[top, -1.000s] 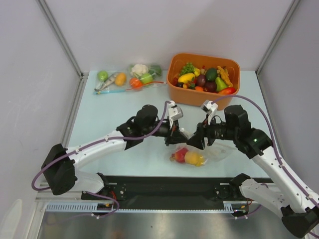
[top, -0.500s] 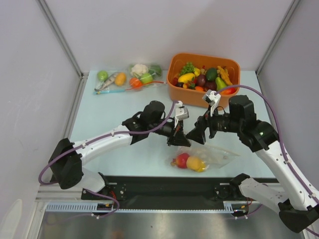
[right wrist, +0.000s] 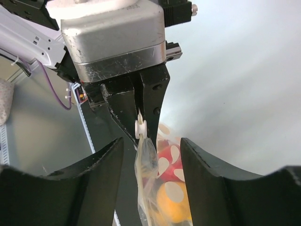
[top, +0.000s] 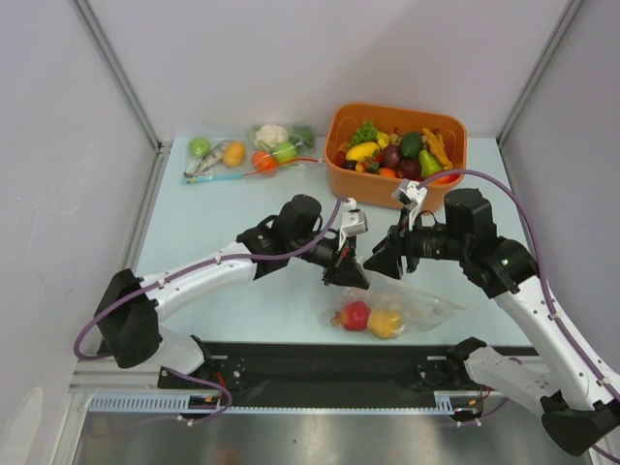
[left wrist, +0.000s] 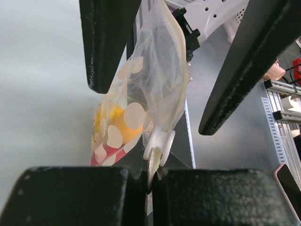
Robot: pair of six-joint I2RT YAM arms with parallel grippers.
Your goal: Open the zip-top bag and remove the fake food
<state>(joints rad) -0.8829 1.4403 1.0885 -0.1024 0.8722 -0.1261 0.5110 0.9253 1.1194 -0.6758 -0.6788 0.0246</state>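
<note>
The zip-top bag [top: 412, 307] hangs from one end, its low part resting near the table's front edge. My left gripper [top: 356, 278] is shut on the end of its pale zip strip [left wrist: 151, 165], just beyond the white slider [left wrist: 158, 143]. The fake food lies inside the bag: a red fruit [top: 355, 315] and a yellow-orange one [top: 386, 323]. My right gripper [right wrist: 149, 162] is open. Its fingers [left wrist: 107, 52] stand one on each side of the bag's top edge [right wrist: 143, 155] without touching it, facing the left gripper [right wrist: 143, 101].
An orange bin [top: 387, 191] heaped with fake fruit and vegetables stands at the back right. Two other clear bags [top: 242, 155] with food lie at the back left. A black rail [top: 320, 363] runs along the table's near edge under the bag.
The right gripper has risen a little, and the bag's end has shifted slightly toward the front edge with the left one. The right jaws narrowed part of the way.
</note>
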